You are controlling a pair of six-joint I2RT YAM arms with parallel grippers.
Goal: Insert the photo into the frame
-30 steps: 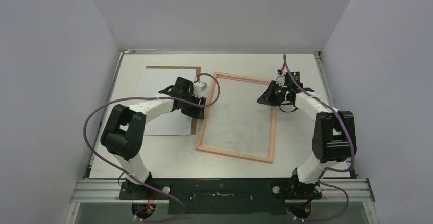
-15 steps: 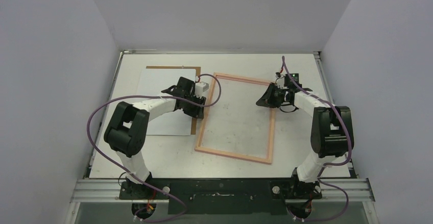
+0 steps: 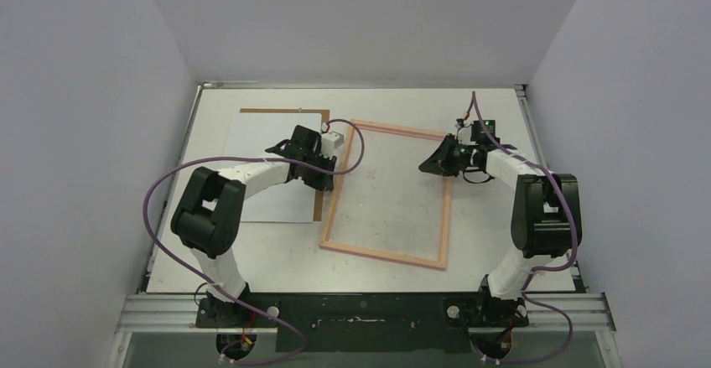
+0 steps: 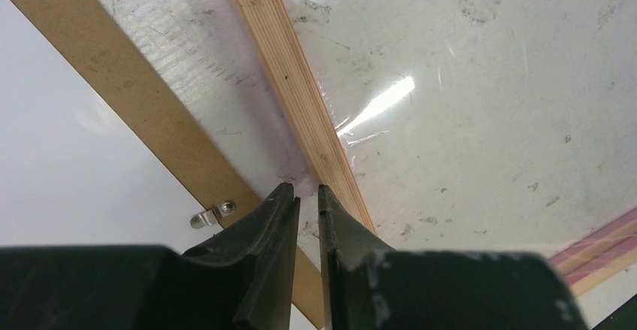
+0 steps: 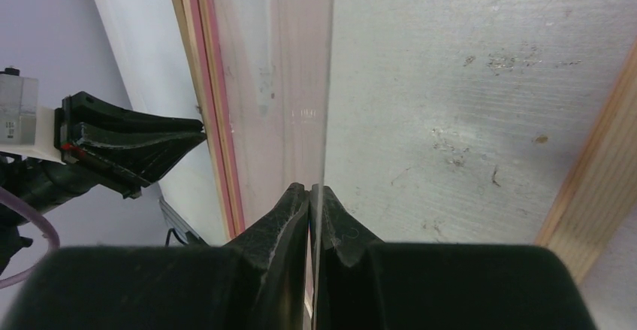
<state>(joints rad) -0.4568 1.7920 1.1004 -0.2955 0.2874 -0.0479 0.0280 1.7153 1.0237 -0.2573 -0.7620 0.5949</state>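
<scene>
Photo point(image 3: 260, 137), plain white side up, lies flat on brown hardboard backing point(image 3: 317, 204) at left; left gripper point(image 4: 308, 193), jaws nearly together at the frame's pale wood left rail, grip unclear; frame point(image 3: 386, 255), a thin pinkish rectangle with smudged clear pane, sits centre; right gripper point(image 5: 312, 189) is clamped on the clear pane's raised edge.
</scene>
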